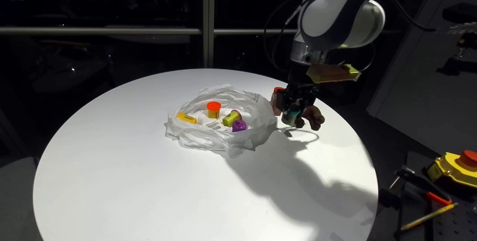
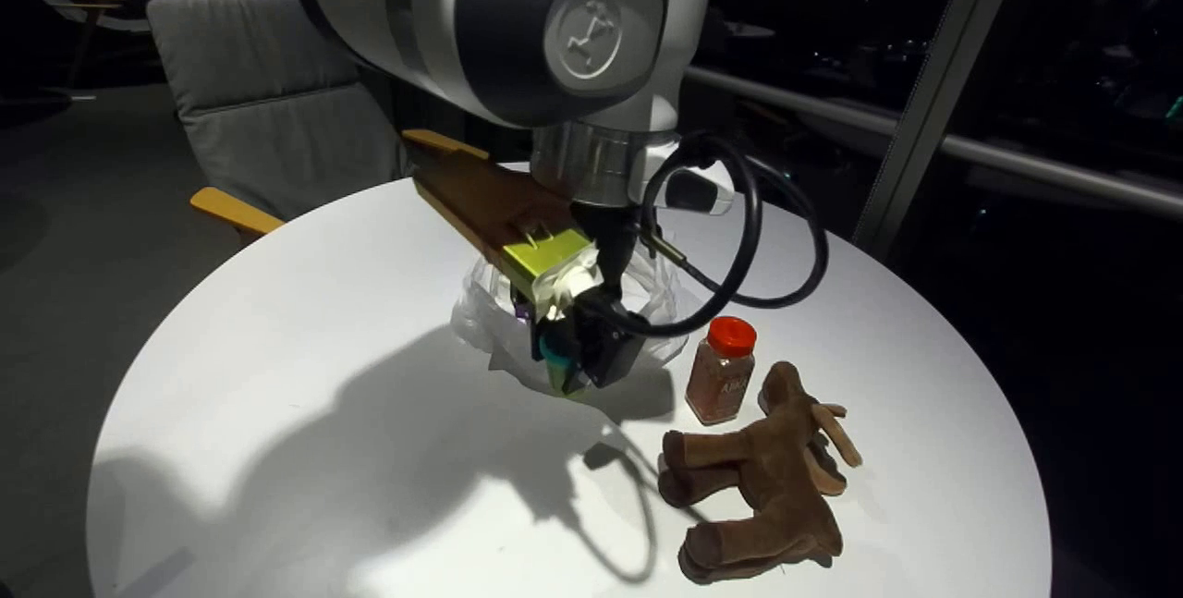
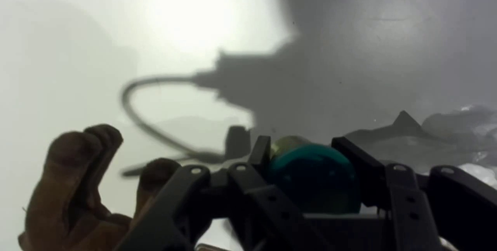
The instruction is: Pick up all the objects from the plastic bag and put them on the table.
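My claw (image 3: pixel 303 150), closest to the camera, is squeezed partway in, pinching a teal-topped tub (image 3: pixel 314 179) above the desk (image 1: pixel 130 189). In the plastic bag (image 1: pixel 201 137) I see an orange-topped tub (image 1: pixel 214 111), a green tub (image 1: pixel 230 119), a purple thing (image 1: pixel 239 126) and a yellow thing (image 1: pixel 188 118).

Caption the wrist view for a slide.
Gripper holds teal-lidded tub over table; toy at lower left, bag at right.

1. Above the gripper (image 3: pixel 304 152), we see a white arm (image 1: pixel 324 13) with dark panels (image 2: pixel 504 25) and a circular emblem (image 2: pixel 590 23).
2. Between them, a silvery collar (image 2: pixel 582 164).
3. Beside the gripper, looped black cable (image 2: pixel 752 210).
4. On the gripper's black linkages (image 3: pixel 404 189), we spot pale round pins (image 3: pixel 240 168).
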Available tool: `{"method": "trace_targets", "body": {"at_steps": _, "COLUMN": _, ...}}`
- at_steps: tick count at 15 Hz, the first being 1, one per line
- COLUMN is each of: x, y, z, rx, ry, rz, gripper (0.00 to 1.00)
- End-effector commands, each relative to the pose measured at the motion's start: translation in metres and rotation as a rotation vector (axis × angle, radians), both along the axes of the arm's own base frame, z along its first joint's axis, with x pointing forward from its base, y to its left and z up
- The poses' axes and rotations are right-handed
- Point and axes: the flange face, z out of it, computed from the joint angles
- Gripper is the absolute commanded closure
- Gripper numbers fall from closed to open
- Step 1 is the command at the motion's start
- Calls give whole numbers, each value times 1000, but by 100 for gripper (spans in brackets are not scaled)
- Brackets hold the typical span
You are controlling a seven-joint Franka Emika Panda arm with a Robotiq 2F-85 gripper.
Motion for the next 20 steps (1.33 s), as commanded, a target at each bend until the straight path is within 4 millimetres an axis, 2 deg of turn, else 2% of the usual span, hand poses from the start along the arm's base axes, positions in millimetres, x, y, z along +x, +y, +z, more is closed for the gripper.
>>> {"method": "trace_targets", "body": {"at_steps": 1, "x": -68, "y": -7, "z": 23, "rx": 19, "ry": -24, "rz": 14, "gripper": 79}}
{"method": "trace_targets", "body": {"at_steps": 2, "x": -86, "y": 20, "z": -7, "rx": -8, "ry": -34, "rz": 15, "gripper": 79}}
{"method": "trace_targets", "body": {"at_steps": 4, "x": -94, "y": 34, "z": -30, "rx": -7, "ry": -42, "rz": 31, "gripper": 79}}
{"method": "trace_targets", "body": {"at_steps": 5, "x": -94, "y": 49, "z": -45, "rx": -9, "ry": -43, "rz": 51, "gripper": 79}}
{"method": "trace_targets", "body": {"at_steps": 6, "x": -73, "y": 13, "z": -15, "rx": -12, "ry": -62, "rz": 64, "gripper": 79}}
{"method": "trace_targets", "body": {"at_steps": 8, "x": -59, "y": 13, "z": -21, "rx": -30, "ry": -67, "rz": 75, "gripper": 79}}
{"method": "trace_targets", "body": {"at_steps": 12, "x": -31, "y": -15, "z": 3, "rx": -39, "ry": -138, "rz": 18, "gripper": 79}}
{"method": "trace_targets", "body": {"at_steps": 13, "x": -27, "y": -20, "z": 16, "rx": -26, "ry": -147, "rz": 17, "gripper": 79}}
{"method": "trace_targets", "body": {"at_steps": 20, "x": 3, "y": -67, "z": 34, "rx": 10, "ry": -78, "rz": 27, "gripper": 79}}
